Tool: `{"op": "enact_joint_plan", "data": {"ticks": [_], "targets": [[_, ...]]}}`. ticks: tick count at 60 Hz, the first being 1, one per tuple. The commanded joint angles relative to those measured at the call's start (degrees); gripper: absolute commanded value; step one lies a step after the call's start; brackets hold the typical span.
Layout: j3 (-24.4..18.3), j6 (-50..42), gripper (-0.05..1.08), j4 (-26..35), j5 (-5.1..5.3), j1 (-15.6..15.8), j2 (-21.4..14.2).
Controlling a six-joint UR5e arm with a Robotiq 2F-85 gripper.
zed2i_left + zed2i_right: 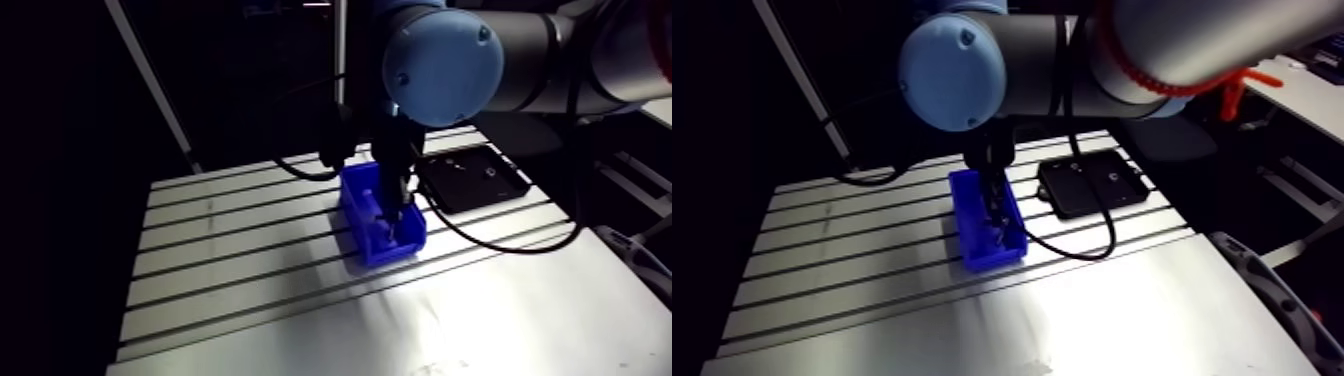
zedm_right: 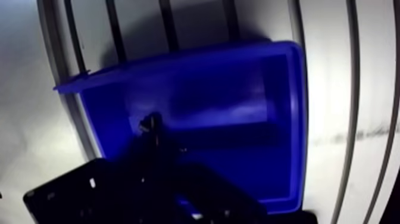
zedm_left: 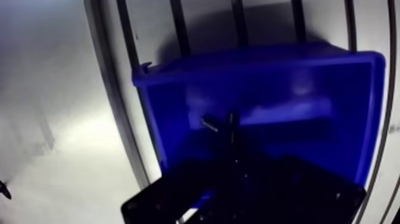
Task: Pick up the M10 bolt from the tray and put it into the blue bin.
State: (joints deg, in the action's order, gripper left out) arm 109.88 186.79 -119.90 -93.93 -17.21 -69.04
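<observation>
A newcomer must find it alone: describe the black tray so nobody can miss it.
Start at the slotted aluminium table. Find the blue bin near its middle. The tray lies beside it, flat, shallow and black, where the bin is tall-walled and bright blue.

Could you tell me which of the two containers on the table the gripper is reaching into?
The blue bin: the gripper hangs in it, while the flat black tray sits apart.
</observation>
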Motion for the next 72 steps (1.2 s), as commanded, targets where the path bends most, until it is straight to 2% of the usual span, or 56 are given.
{"op": "enact_joint_plan", "data": {"ticks": [1,9,10,11,12,13,14,15,16,17,29,34,37,38,39,40,41,42,43,44,45,46,47,48,50,52,54,60,72], "targets": [[0.6,-0.1,1.00,-0.7,0.29,0.2,0.4],[0.8,-0.7,0.95,-0.9,0.29,0.2,0.5],[0.8,-1.3,0.90,-1.1,0.29,0.2,0.5],[0.7,-2.0,0.79,-1.2,0.29,0.2,0.5],[0.7,-2.0,0.79,-1.2,0.29,0.2,0.5],[0.7,-3.1,0.57,-1.6,0.44,0.0,0.5],[0.7,-3.1,0.57,-1.6,0.44,0.0,0.5],[0.7,-4.3,0.31,-2.0,0.46,-0.1,0.5],[0.7,-4.3,0.31,-2.0,0.46,-0.1,0.5],[0.8,-5.0,0.02,-2.4,0.31,0.0,0.4],[0.3,-5.9,0.01,-2.5,0.80,0.6,0.2],[-0.1,-6.8,0.01,-2.3,1.45,0.8,-0.3],[-0.9,-8.0,0.01,-1.2,2.39,0.8,-0.7],[-0.9,-8.0,0.01,-1.2,2.39,0.8,-0.7],[-1.5,-8.6,0.01,-0.1,2.99,1.0,-1.1],[-1.5,-8.6,0.01,-0.1,2.99,1.0,-1.1],[-2.3,-9.3,0.01,1.2,3.61,1.1,-1.3],[-2.3,-9.3,0.01,1.2,3.61,1.1,-1.3],[-3.2,-10.1,0.01,2.8,4.30,1.2,-1.6],[-3.2,-10.1,0.01,2.8,4.30,1.2,-1.6],[-4.1,-11.0,0.01,4.7,5.15,1.2,-1.9],[-4.1,-11.0,0.01,4.7,5.15,1.2,-1.9],[-5.2,-11.8,0.00,6.6,5.95,1.2,-2.3],[-5.2,-11.8,0.00,6.6,5.95,1.2,-2.3],[-7.3,-13.0,0.01,10.2,7.21,1.2,-2.8],[-7.3,-13.0,0.01,10.2,7.21,1.2,-2.8],[-9.3,-14.0,0.01,13.3,7.89,1.1,-3.0],[-11.1,-15.5,0.00,16.2,8.11,0.7,-4.1],[-14.7,-21.1,0.00,19.7,7.75,0.0,-6.0]]}}
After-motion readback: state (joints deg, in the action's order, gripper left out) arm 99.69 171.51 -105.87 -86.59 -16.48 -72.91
